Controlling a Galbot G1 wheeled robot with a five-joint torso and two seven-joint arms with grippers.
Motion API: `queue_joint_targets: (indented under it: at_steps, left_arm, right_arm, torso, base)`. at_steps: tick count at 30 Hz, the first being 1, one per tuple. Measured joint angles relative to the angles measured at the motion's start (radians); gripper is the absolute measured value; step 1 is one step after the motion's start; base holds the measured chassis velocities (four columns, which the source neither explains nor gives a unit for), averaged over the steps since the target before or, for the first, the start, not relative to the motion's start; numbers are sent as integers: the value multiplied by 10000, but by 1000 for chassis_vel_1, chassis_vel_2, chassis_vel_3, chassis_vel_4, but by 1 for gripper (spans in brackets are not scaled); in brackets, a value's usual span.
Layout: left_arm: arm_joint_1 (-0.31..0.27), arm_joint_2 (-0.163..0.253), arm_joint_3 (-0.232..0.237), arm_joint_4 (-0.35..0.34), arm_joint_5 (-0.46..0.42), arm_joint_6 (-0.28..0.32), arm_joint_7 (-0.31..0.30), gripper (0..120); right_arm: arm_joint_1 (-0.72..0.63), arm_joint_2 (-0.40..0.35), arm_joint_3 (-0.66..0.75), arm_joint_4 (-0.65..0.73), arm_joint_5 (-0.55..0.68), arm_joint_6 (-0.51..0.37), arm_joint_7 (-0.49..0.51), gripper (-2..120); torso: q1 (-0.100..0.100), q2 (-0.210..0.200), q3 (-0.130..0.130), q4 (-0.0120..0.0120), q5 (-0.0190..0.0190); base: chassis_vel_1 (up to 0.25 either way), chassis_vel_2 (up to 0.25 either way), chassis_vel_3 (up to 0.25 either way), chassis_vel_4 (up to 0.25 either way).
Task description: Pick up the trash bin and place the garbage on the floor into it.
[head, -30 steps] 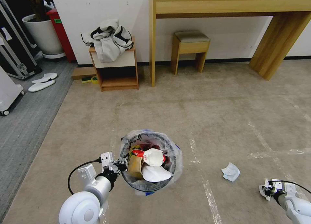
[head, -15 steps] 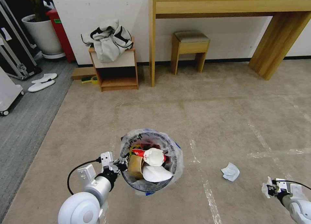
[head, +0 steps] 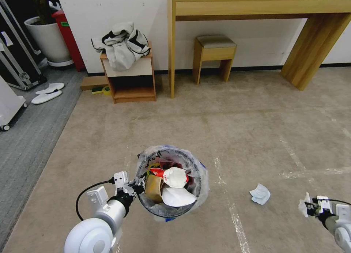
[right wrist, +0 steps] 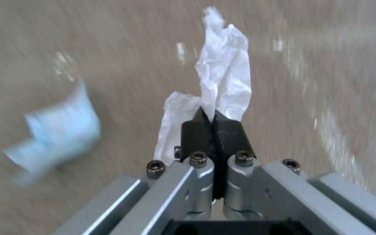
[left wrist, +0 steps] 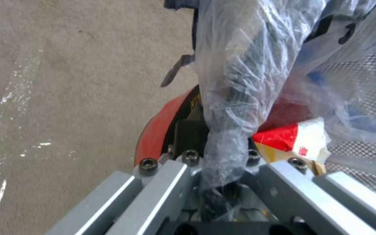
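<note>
Tissue carried off to the right

Right hand point(head: 310, 207), pinched shut on a crumpled white tissue point(right wrist: 223, 78), has drifted further right and away from the trash bin point(head: 170, 183) since a second ago. Left hand point(head: 136, 186) stays clamped on the trash bin's bagged rim, holding it above the floor point(head: 237, 121). A pale blue tissue point(head: 260, 193) lies on the floor right of the trash bin, unmoved.

Open floor point(head: 256, 128) right of trash bin point(head: 170, 181) — only a tissue point(head: 260, 194) there.

Litter-filled black trash bin point(head: 170, 183) upright; crumpled tissue point(head: 260, 194) on carpet.
</note>
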Motion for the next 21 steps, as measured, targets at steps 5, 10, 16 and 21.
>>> queue_joint_targets:
  at_steps: [5,10,16,21]
  left_arm:
    - [35,85,18,-68,9,9,12,1]
    - [81,97,35,-138,5,23,12,1]
    - [131,84,74,-191,-15,44,11,1]
    - [250,61,97,-362,-294,143,-108,1]
  right_arm:
    - [-585,-263,405,1817,501,-174,37,0]
    - [-798,-488,554,3458,946,-413,218,0]
    - [-914,-672,600,4841,1308,-612,385,0]
    - [-1104,-1040,692,6126,1856,-668,264,0]
  torso:
    - [0,0,0,0,0]
    - [0,0,1,2,-1]
    - [0,0,0,2,0]
    - [1,0,1,0,-2]
  base:
    - [0,0,0,0]
    - [0,0,0,0]
    - [0,0,0,0]
    - [0,0,0,0]
